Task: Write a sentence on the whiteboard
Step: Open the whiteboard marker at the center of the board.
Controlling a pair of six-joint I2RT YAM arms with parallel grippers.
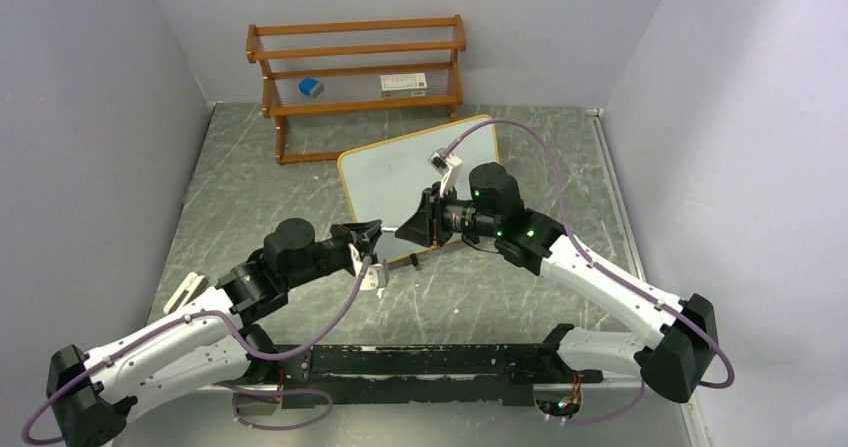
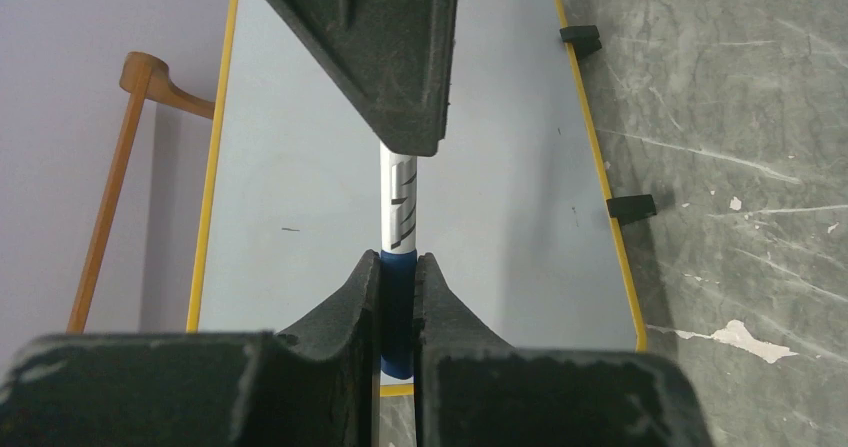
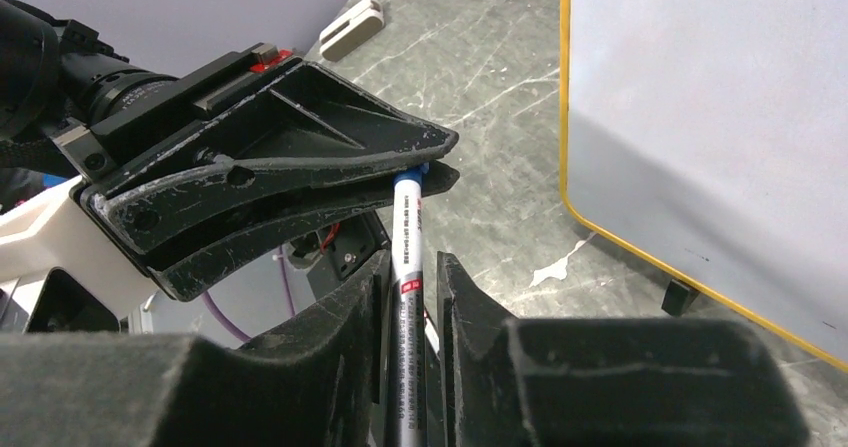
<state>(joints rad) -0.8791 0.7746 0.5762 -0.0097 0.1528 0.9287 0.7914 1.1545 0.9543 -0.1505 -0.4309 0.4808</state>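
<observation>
The left gripper is clamped tight on the blue cap of the marker; the right gripper flanks its barrel closely, though I cannot tell whether it grips; the whiteboard sits on the table just beyond both.

Robot lab cell, plain walls, scuffed stone-look table, two bolted arms
</observation>
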